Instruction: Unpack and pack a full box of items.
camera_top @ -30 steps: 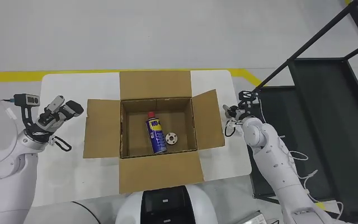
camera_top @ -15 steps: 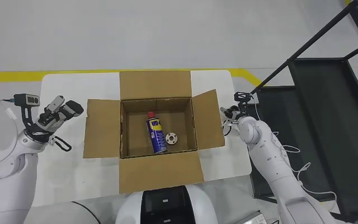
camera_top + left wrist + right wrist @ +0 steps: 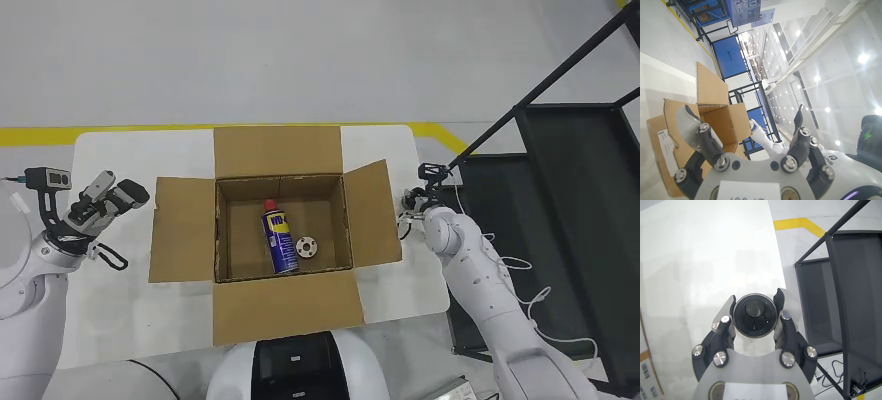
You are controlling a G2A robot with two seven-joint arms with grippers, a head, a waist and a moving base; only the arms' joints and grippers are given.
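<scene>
An open cardboard box stands mid-table with all flaps folded out. Inside lie a blue and yellow spray can and a small round metal part. My right gripper is over the bare table strip just right of the box's right flap. In the right wrist view this gripper is closing on a black round cylindrical part, seen end-on. My left gripper is above the table's left side, away from the box. Its fingers are spread wide and hold nothing, with the box beyond them.
The white table has bare surface left and right of the box. A black metal rack stands close beside the table's right edge, with a slanted black bar above it. Yellow floor tape runs behind the table.
My right arm has shifted slightly toward the box, its gripper now closing on the black part. The left arm and the box contents have not moved.
</scene>
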